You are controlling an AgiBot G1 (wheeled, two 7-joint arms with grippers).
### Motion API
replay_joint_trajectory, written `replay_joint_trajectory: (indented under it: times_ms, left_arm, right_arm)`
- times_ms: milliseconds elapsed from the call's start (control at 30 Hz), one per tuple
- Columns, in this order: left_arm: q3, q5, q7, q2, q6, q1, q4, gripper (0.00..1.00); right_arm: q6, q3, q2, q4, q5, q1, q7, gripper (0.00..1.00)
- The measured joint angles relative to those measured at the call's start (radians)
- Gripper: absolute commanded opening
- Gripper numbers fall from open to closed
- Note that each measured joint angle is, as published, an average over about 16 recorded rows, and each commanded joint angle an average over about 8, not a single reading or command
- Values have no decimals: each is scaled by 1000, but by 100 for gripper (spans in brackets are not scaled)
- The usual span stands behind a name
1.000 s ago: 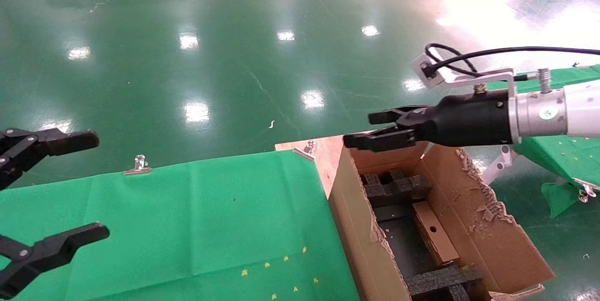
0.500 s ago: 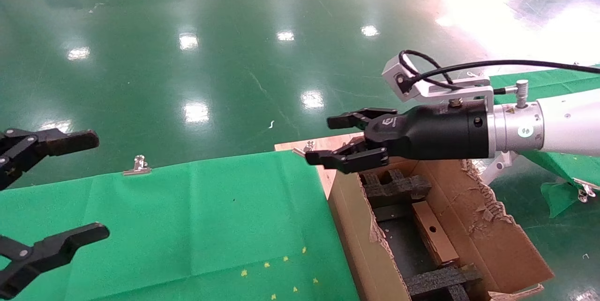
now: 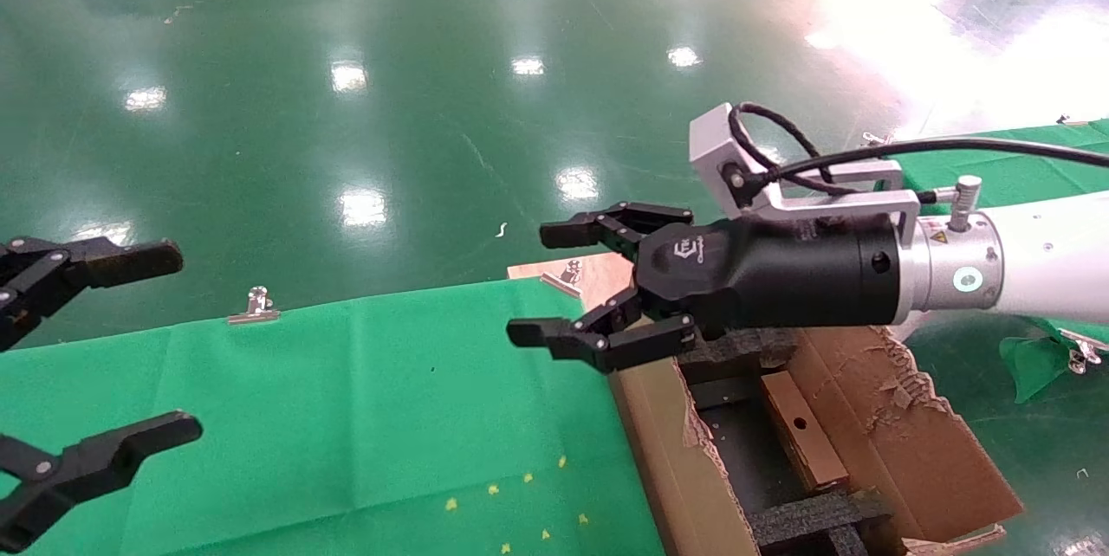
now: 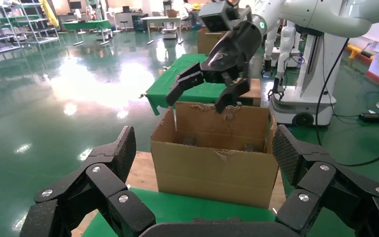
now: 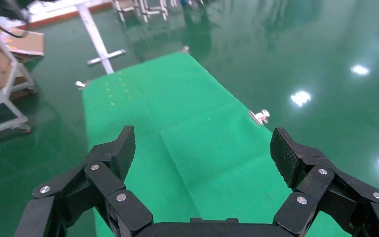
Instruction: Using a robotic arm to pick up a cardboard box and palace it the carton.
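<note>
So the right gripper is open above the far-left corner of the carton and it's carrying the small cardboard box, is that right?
Not quite. The right gripper is open above the carton's far-left corner, but it carries nothing: the head view shows bare space between its fingers, and the right wrist view shows only green cloth there.

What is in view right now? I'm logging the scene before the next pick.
carton: one, brown, flaps torn, at the table's right end
foam inserts: black, inside the carton
cardboard strip: one, brown, inside the carton
green cloth: more than one, over separate tables
metal clips: two seen, silver, on the cloth's far edge
small cardboard box: none visible
left gripper: black, open, at the cloth's left edge
right gripper: black, open and empty, on the robotic arm, above the carton's far-left corner
</note>
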Motion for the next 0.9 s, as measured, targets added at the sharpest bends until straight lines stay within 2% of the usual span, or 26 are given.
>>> replay_joint_trajectory:
  times_ms: [633, 900]
  left_arm:
    - [0, 0, 0, 0, 0, 0, 0, 100]
    - [0, 0, 0, 0, 0, 0, 0, 100]
  right_arm:
    - [-97, 300, -33, 160, 74, -226, -130, 100]
    - [-122, 375, -42, 200, 93, -283, -161, 100]
